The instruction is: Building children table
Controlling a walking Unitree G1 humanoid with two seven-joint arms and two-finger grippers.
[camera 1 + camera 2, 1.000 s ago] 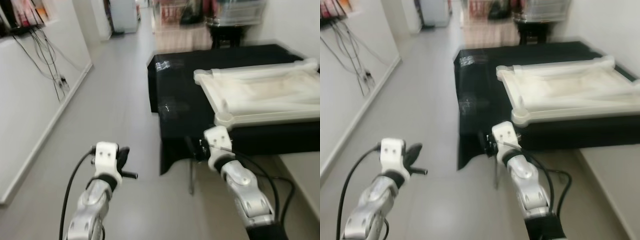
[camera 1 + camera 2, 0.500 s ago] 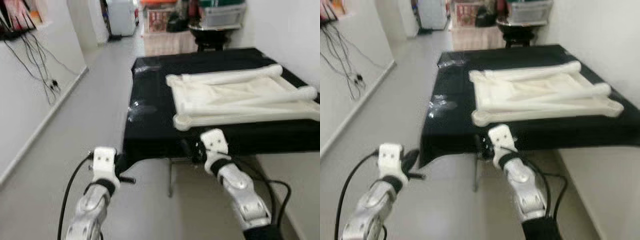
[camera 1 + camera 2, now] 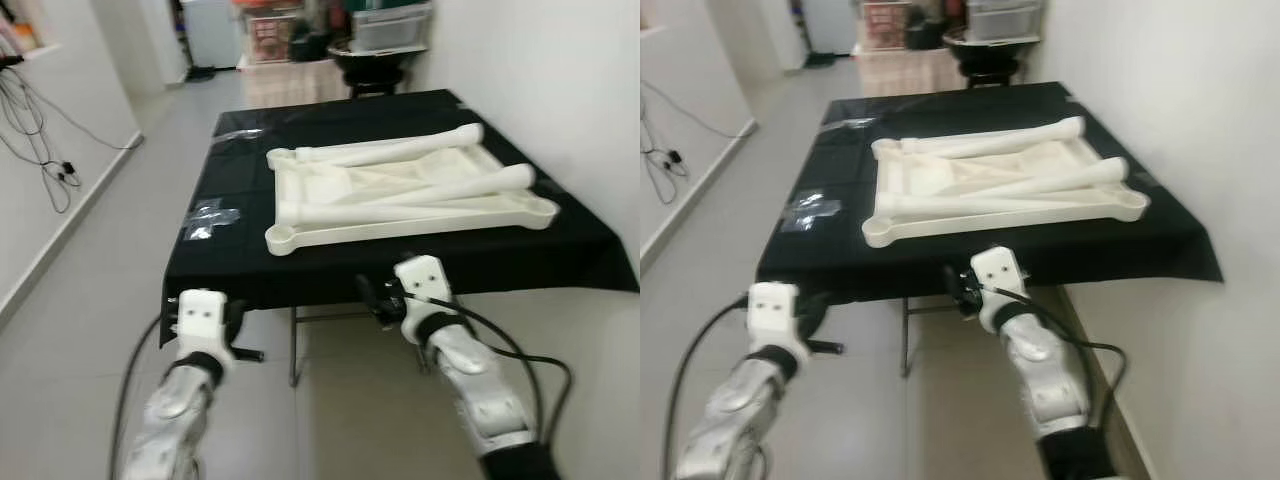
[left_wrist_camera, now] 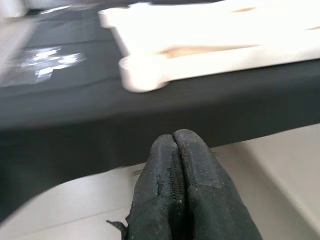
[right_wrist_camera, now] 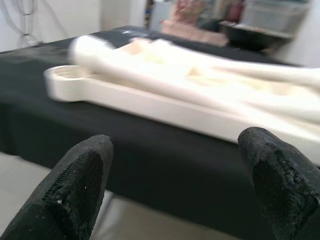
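Note:
A white children's table top (image 3: pixel 330 195) lies upside down on a black-clothed table (image 3: pixel 235 270). Several loose white legs (image 3: pixel 400 150) (image 3: pixel 470 185) rest across it. Both my grippers hang in front of the table's near edge, a little above the cloth's top. The left gripper (image 3: pixel 238 320) is shut and empty, its fingers (image 4: pixel 165 165) pressed together in front of a round corner socket (image 4: pixel 137 75). The right gripper (image 3: pixel 372 298) is open, and its fingertips (image 5: pixel 85 165) stand wide apart in front of the white frame's long side (image 5: pixel 150 97).
Two patches of clear tape lie on the cloth left of the white parts. A white wall (image 3: pixel 540 80) runs along the table's right side. Open grey floor (image 3: pixel 90 270) lies to the left, with cables (image 3: pixel 40 150) on that wall. Boxes and a dark bin (image 3: pixel 365 45) stand behind.
The camera has swung to the right, so the black table now sits centred. Both arms keep the same pose and the grippers' states are unchanged.

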